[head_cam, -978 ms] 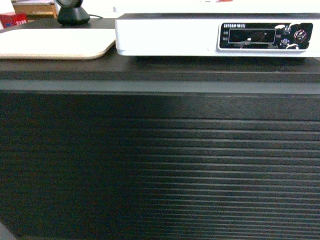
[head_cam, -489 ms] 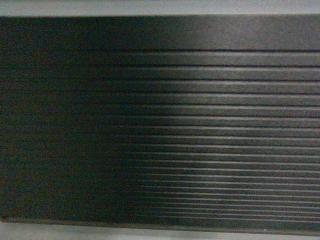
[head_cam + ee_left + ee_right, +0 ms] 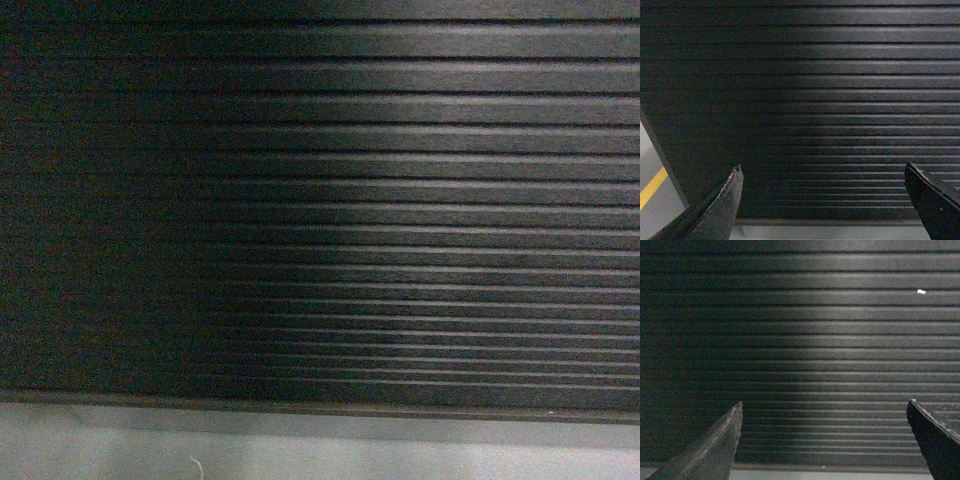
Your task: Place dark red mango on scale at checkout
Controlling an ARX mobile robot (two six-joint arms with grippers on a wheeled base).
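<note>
At the bottom of both wrist frames the two claws stand wide apart and bare. The left claw (image 3: 822,200) shows one dark fingertip in the lower left corner and the other in the lower right; the right claw (image 3: 822,437) looks the same. Neither holds or touches anything.

Beyond them, filling every frame, is the dark ribbed front panel (image 3: 320,200) of the checkout bench. A strip of grey floor (image 3: 320,450) runs along the bottom of the head frame, and a yellow floor line (image 3: 652,187) shows at the left wrist frame's lower left.

The dark red mango and the scale are out of sight, so the step cannot be settled. Any next move calls for bringing them into view.
</note>
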